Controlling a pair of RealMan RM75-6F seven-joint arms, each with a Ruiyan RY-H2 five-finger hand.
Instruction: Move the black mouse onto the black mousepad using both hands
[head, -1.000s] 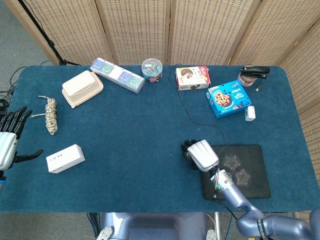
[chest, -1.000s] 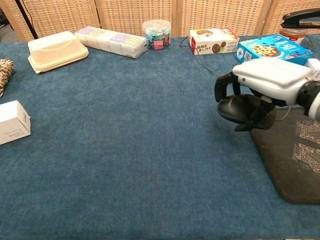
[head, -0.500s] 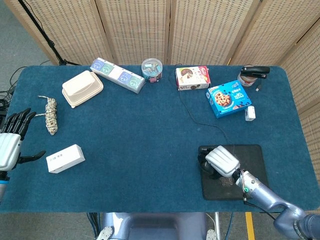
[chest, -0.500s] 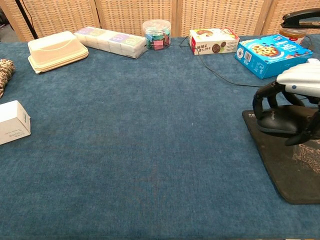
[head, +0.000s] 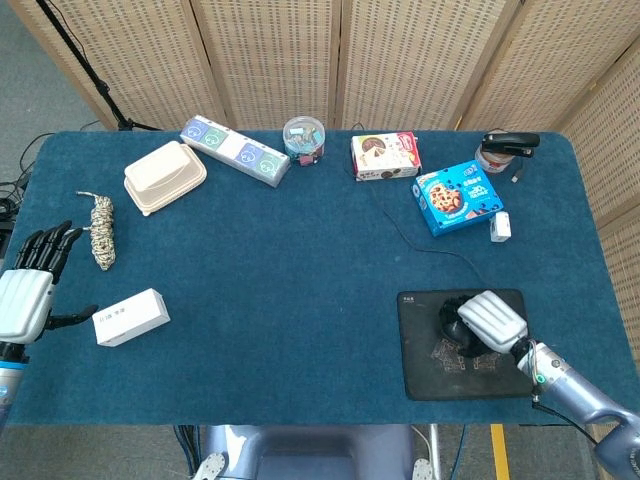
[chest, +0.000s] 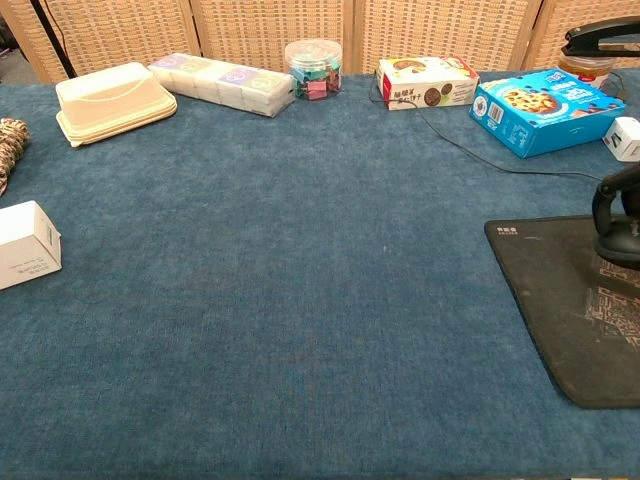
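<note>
The black mousepad (head: 430, 370) lies at the front right of the blue table. My right hand (head: 491, 320) hovers over its middle, fingers curled down around the black mouse (head: 454, 323), which sits low on or just above the pad. In the chest view only the mouse (chest: 622, 247) and dark fingers (chest: 609, 193) show at the right edge, over the mousepad (chest: 560, 300). The mouse's thin cable (head: 400, 226) runs back toward the boxes. My left hand (head: 28, 300) stays at the table's left edge, fingers spread, holding nothing.
A white box (head: 130, 317) and a rope bundle (head: 101, 232) lie near my left hand. Along the back stand a beige container (head: 164, 177), a long pack of tissues, a clip jar (head: 304, 140), two cookie boxes (head: 385, 156) (head: 458, 197), a stapler (head: 508, 143) and a white adapter (head: 500, 226).
My right hand carried the mouse rightward, from left of the pad's edge to over its middle. The cable trailed along. My left hand shifted only slightly.
</note>
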